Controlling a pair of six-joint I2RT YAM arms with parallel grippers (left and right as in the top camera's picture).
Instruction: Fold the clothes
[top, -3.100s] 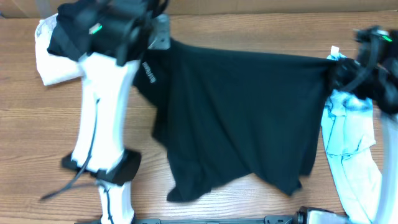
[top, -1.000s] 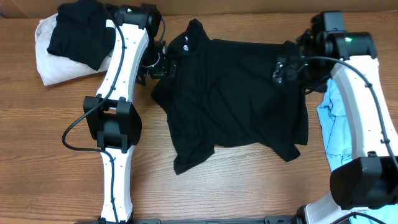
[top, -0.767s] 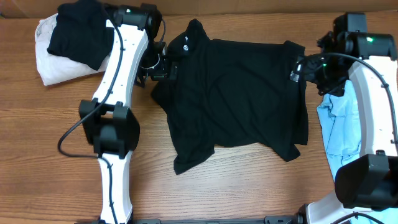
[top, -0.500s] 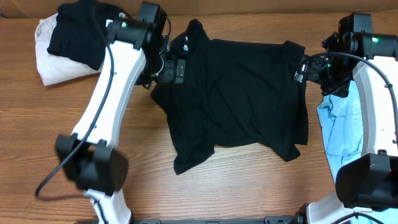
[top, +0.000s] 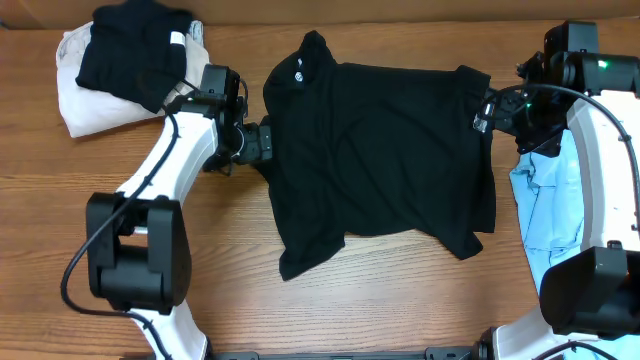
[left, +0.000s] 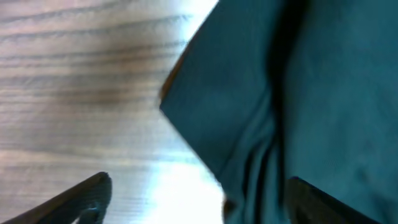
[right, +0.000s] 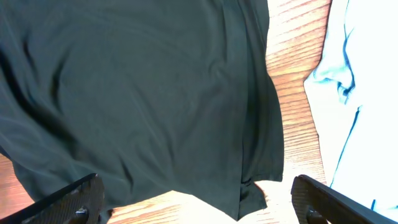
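black shirt (top: 380, 150) lies spread on the tabletop (top: 380, 310), not yet folded, its near hem uneven with one corner poking toward the robot. further back, the left arm (top: 180, 165) sits at the shirt's left edge, jaws spread over the fabric edge and bare wood, pinching nothing. the right arm (top: 600, 150) waits just off the right shoulder, jaws spread wide, with a light blue garment (top: 555, 210) beneath it. far left, a folded black garment (top: 125, 50) rests on a cream garment (top: 75, 95).

risk: closing on that rumpled left edge may catch only one layer, or drag the limp cloth into a bunch and a crooked fold. the right jaws could snag the blue piece.

three seconds ago the shirt hung stretched between both arms. a second ago the left jaws were up by the collar; they have since dropped along the edge.
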